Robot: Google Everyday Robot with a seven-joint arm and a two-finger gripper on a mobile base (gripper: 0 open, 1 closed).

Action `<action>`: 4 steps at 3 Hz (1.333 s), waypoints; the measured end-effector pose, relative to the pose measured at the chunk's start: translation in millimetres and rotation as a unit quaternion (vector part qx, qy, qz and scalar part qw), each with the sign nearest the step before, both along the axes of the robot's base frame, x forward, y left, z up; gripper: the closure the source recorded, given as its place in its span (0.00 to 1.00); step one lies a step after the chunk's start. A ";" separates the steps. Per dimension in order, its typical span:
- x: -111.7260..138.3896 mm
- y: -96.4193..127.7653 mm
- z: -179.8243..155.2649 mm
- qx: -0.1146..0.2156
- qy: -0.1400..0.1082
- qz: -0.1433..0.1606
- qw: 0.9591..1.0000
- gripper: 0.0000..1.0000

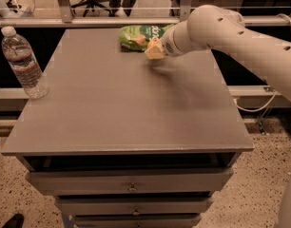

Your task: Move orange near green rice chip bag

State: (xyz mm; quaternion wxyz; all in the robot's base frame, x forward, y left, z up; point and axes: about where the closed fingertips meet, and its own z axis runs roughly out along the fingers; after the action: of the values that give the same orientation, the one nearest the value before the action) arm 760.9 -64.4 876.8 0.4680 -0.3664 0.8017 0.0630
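The green rice chip bag (137,36) lies flat near the far edge of the grey table (126,103), at its middle. My gripper (154,49) hangs low over the table just right of and in front of the bag, on the white arm (231,32) that reaches in from the right. Its pale yellow pads (156,53) are opening around the orange (151,42), of which only a small orange patch shows, right by the bag's near right corner.
A clear plastic water bottle (23,63) stands upright at the table's left edge. Drawers (131,184) sit under the tabletop. A railing and a chair base are behind the table.
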 end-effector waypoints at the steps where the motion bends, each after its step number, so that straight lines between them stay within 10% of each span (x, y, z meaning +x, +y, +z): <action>1: 4.7 -5.1 -2.5 0.000 -0.004 -0.013 1.000 0.05; 4: 10.3 -6.1 -12.2 0.002 -0.006 -0.025 1.000 0.00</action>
State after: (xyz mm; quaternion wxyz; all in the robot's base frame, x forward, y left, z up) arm 771.2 -70.5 864.5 0.4750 -0.3459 0.8076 0.0506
